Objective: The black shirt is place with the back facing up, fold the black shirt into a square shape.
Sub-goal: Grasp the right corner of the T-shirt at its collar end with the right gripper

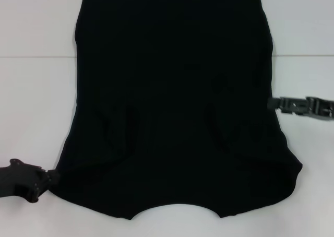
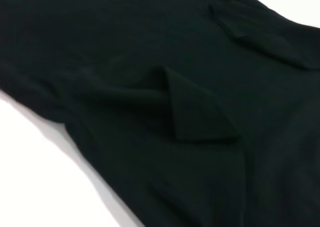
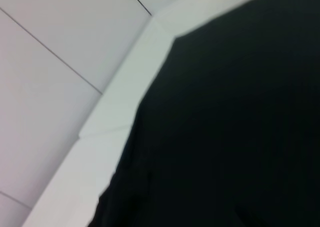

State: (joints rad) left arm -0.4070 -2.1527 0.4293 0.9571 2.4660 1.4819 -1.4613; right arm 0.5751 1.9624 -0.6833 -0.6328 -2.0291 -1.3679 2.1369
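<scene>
The left gripper [image 1: 52, 178] is sitting at the near left corner of the black shirt [image 1: 172, 106], touching its edge; whether it is grasping the cloth cannot be told. The shirt is lying spread over the white table [image 1: 31, 101], neckline curve toward the robot, both sleeves folded inward onto the body. Farther back, the right gripper [image 1: 272, 102] is resting at the shirt's right edge, its grip likewise impossible to tell.
</scene>
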